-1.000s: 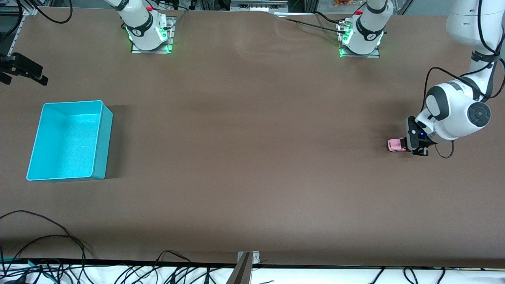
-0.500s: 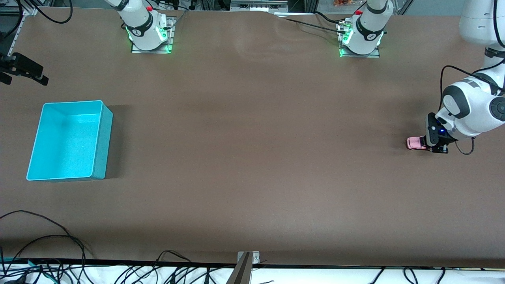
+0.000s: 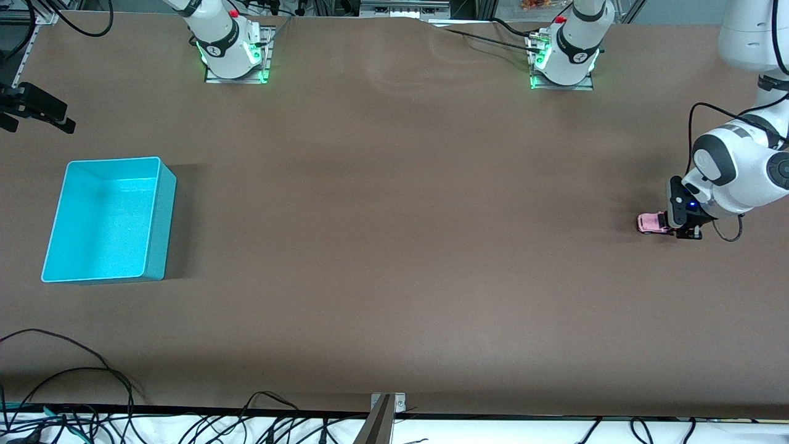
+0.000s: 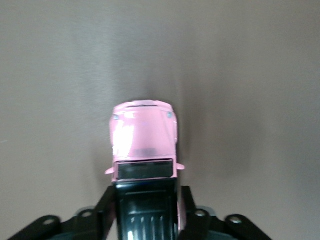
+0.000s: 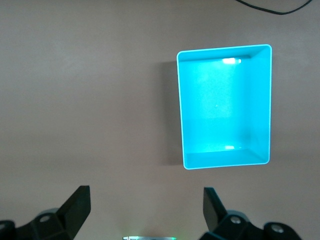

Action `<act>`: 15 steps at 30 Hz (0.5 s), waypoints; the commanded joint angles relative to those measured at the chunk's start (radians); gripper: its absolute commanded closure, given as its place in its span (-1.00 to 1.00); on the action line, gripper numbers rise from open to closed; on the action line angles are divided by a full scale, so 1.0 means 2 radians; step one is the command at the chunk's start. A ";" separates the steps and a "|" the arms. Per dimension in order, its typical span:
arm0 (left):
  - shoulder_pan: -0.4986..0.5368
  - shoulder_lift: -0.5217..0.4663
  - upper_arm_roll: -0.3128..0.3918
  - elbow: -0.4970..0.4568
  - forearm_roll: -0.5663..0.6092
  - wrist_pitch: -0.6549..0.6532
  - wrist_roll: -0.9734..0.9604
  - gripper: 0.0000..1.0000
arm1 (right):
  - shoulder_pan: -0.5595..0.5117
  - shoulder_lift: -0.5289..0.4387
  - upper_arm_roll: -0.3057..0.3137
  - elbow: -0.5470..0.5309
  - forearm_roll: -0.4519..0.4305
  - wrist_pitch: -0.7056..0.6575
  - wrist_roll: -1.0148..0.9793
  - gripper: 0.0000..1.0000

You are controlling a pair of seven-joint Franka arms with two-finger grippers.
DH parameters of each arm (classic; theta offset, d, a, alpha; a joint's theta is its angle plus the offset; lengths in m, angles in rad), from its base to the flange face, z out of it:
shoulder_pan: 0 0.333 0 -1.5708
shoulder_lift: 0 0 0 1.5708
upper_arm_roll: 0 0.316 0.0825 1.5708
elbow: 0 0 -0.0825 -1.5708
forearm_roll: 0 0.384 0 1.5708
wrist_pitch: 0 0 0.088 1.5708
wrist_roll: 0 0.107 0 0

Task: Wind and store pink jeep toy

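Observation:
The pink jeep toy stands on the brown table at the left arm's end. My left gripper is down at table height and opening around the jeep's black rear roof. In the left wrist view the jeep points away from the gripper, with a black finger against each side of its rear. My right gripper is open and empty, high over the table near the right arm's base. It shows at the left edge of the front view.
An empty turquoise bin stands at the right arm's end of the table and shows in the right wrist view. My right gripper juts in at that end. Cables lie along the table's near edge.
My left gripper has dragged the jeep along the table toward the left arm's end, then nearly stopped. The right arm and the bin have not moved.

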 commanded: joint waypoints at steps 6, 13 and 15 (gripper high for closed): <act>-0.006 -0.002 0.003 0.023 -0.017 -0.051 0.011 -1.00 | 0.001 -0.005 -0.003 0.005 -0.004 -0.009 -0.004 -1.00; -0.009 -0.020 0.004 0.064 -0.007 -0.163 0.007 -1.00 | 0.001 -0.005 -0.003 0.005 -0.003 -0.009 -0.002 -1.00; -0.009 -0.035 0.004 0.063 0.001 -0.184 0.004 -1.00 | 0.001 -0.005 -0.003 0.005 -0.003 -0.009 -0.002 -1.00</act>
